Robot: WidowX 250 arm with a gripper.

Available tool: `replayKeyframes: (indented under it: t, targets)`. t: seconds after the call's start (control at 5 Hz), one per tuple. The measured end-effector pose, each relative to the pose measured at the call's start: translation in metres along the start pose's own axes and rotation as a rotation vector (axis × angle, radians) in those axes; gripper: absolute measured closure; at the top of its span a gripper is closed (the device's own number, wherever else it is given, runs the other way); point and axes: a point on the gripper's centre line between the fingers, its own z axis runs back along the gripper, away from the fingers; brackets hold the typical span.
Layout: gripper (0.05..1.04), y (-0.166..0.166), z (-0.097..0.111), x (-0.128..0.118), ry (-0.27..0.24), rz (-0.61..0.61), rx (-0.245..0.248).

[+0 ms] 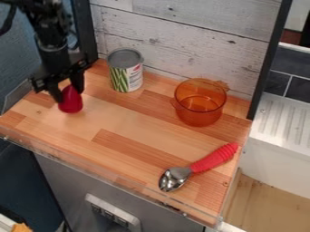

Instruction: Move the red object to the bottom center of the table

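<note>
The black gripper [70, 95] hangs down at the left of the table, its fingers closed on the upper sides of a red object [70, 104]. This object is rounded, wider at its bottom and narrower at the top, and stands upright. Its base is at or just above the wood, which I cannot tell. The wooden table [130, 129] has a striped light and darker brown top.
A can [126, 74] with a green and white label stands at the back, right of the gripper. Further right is a transparent orange pot [199, 103]. A metal spoon-like utensil with a red handle [213, 158] lies near the front right. A clear ledge runs along the front edge.
</note>
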Motion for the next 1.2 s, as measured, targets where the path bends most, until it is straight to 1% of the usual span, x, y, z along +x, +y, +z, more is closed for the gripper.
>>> replayKeyframes:
  t: [0.2,0.4,0.6,0.8,1.0,1.2]
  targets:
    - [0.503,-0.005,0.023,-0.024,0.000,0.037,0.004]
    - [0.503,-0.006,0.031,-0.047,0.021,0.085,-0.009]
    - [0.504,-0.003,0.024,-0.069,0.075,0.132,-0.020]
    - [0.503,-0.008,0.020,-0.080,0.101,0.142,-0.027]
    - [0.503,-0.009,0.013,-0.092,0.152,0.149,-0.025]
    - [0.503,-0.010,0.010,-0.103,0.152,0.110,-0.037]
